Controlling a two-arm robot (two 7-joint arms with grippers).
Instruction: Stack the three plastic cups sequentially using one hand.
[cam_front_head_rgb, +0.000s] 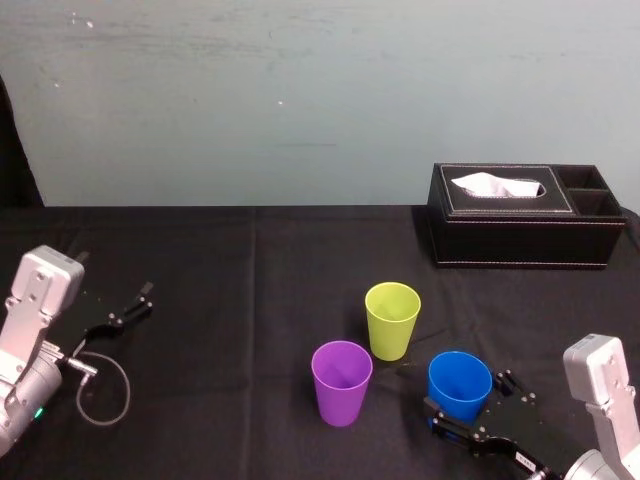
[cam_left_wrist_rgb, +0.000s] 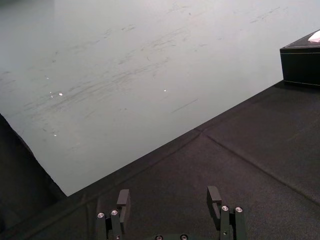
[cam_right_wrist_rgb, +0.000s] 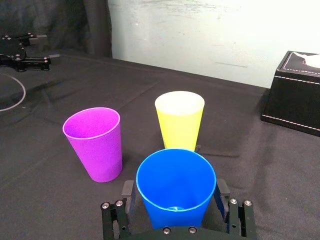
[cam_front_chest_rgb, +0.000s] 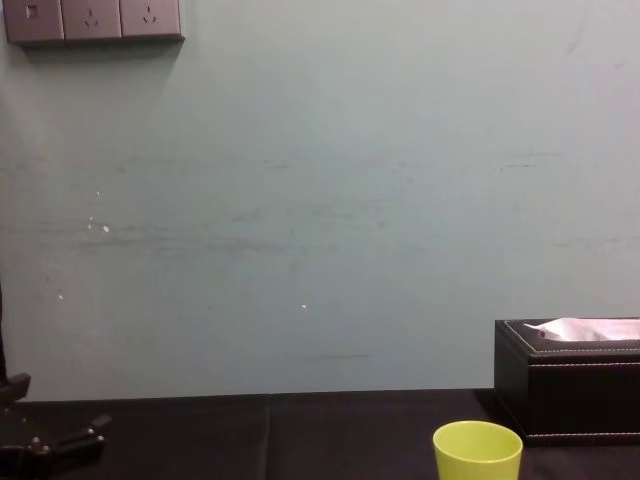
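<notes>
We find the right gripper (cam_right_wrist_rgb: 175, 189) low over the black tablecloth (cam_front_head_rgb: 250, 300). Its jaws are spread wide, with the blue cup (cam_right_wrist_rgb: 176, 170) standing upright between them. Each finger (cam_right_wrist_rgb: 128, 191) sits just beside the cup's wall, and a thin gap shows on either side, so we do not read this as a grasp. The cup's open mouth faces up and its base rests on the cloth.

Straight ahead of this gripper, just past the blue cup, stands the lime-yellow cup (cam_right_wrist_rgb: 179, 120), upright and apart from it. Ahead and off to the gripper's left stands the purple cup (cam_right_wrist_rgb: 95, 142), also upright, touching neither of the other two. None of the cups is nested in another. Farther ahead and to the gripper's right is the black tissue box (cam_front_head_rgb: 520, 230), with a white tissue poking from its slot.

Well away to the left of the cups, the left gripper (cam_left_wrist_rgb: 169, 197) hangs over bare cloth, jaws equally wide apart and with nothing between them.
</notes>
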